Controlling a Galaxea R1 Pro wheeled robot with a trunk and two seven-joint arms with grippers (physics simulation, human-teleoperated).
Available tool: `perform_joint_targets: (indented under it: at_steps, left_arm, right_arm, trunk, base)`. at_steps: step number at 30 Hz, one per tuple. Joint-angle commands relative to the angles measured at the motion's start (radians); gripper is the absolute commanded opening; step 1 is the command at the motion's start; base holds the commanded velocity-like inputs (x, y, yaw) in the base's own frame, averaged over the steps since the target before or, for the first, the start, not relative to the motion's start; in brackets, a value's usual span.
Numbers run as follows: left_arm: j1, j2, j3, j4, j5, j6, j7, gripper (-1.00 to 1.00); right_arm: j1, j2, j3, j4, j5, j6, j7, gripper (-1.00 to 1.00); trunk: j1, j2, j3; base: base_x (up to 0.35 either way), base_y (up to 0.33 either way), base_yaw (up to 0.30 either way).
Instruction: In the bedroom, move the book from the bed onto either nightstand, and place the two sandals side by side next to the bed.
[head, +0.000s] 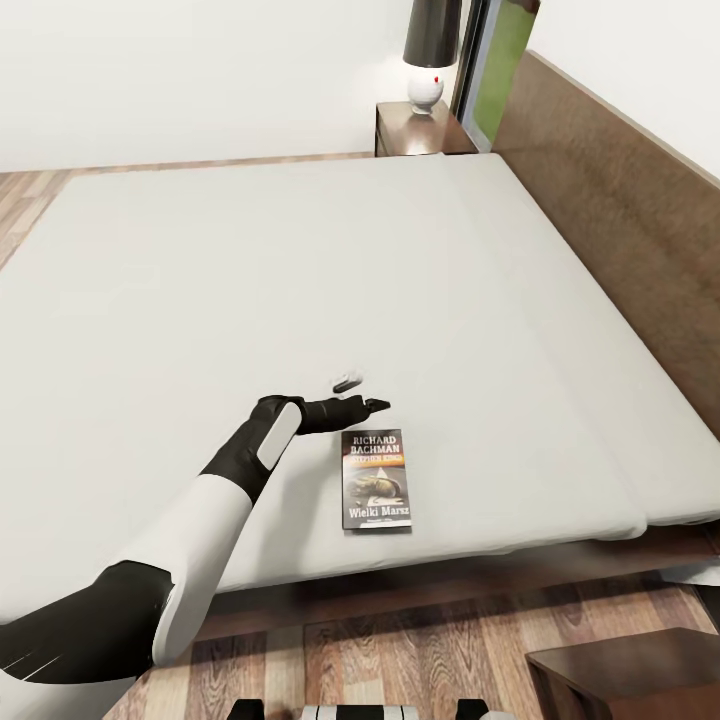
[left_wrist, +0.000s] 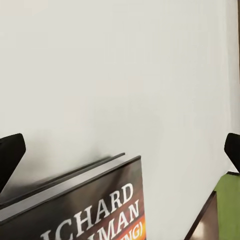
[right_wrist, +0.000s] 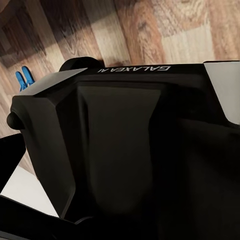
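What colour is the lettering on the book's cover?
White lettering on a dark cover with an orange band; the book lies on the bed, clearest in the head view.

White walls (head: 180, 70) meet a wood floor (head: 420, 650). A lamp (head: 430, 55) stands on a small brown cabinet (head: 400, 135) by a window (head: 505, 60).

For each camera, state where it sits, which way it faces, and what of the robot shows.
Head view: high, looking down over the bed and book; left arm, left hand beside the book.
Left wrist view: low over the mattress, facing the book; fingertips apart.
Right wrist view: facing the robot's dark body, plank floor, a sandal.
Shared: the book.
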Motion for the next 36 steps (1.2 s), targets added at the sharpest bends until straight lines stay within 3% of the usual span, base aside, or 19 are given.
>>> perform_joint_targets:
  at_steps: [1,36]
  left_arm:
    - [0.000,0.000,0.000,0.000,0.001,0.004,-0.001,1.00]
    - [0.000,0.000,0.001,0.000,0.001,0.002,0.000,1.00]
  right_arm:
    - [0.000,0.000,-0.009,-0.001,0.009,0.003,0.004,1.00]
    - [0.000,0.000,-0.009,-0.001,0.009,0.003,0.005,1.00]
  trunk:
    - [0.000,0.000,0.000]
    - [0.000,0.000,0.000]
  base:
    - [0.000,0.000,0.000]
    - [-0.035,0.000,0.000]
